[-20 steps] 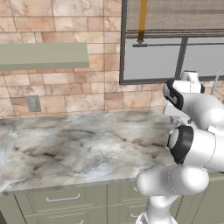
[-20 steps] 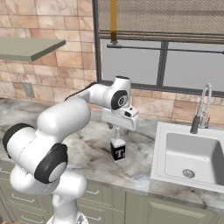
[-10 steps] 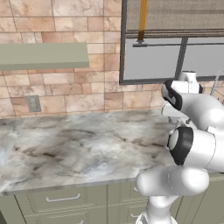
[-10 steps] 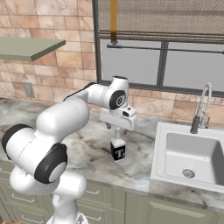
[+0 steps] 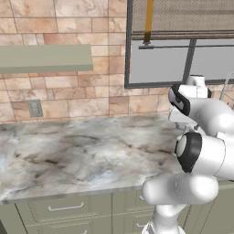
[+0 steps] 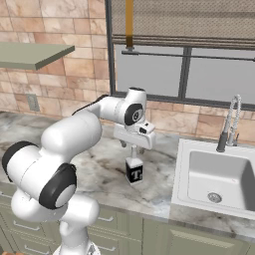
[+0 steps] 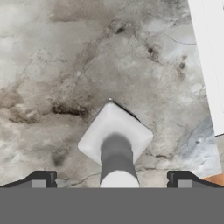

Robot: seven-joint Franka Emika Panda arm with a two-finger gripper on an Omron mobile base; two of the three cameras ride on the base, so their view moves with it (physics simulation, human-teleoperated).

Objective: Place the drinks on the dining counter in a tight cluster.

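Observation:
A small white container with a narrow neck and a dark label [image 6: 134,172] stands upright on the marble counter [image 6: 94,174] that runs along the brick wall, a little left of the sink. My gripper [image 6: 128,148] hangs straight above it, pointing down, jaws wide open. In the hand view the container's neck and square shoulders [image 7: 116,133] rise between the two fingertips [image 7: 39,179], and neither tip touches it. My gripper [image 7: 111,179] holds nothing. The dining counter is out of view.
A white sink [image 6: 214,174] with a chrome faucet [image 6: 229,124] lies just right of the container, and its rim [image 7: 210,57] shows in the hand view. A window and the brick wall stand behind. A green shelf [image 6: 30,52] hangs at the upper left. Marble stretches away to the left [image 5: 68,155].
The hand has sunk very slightly toward the container. The jaws have stayed open and the container has not moved.

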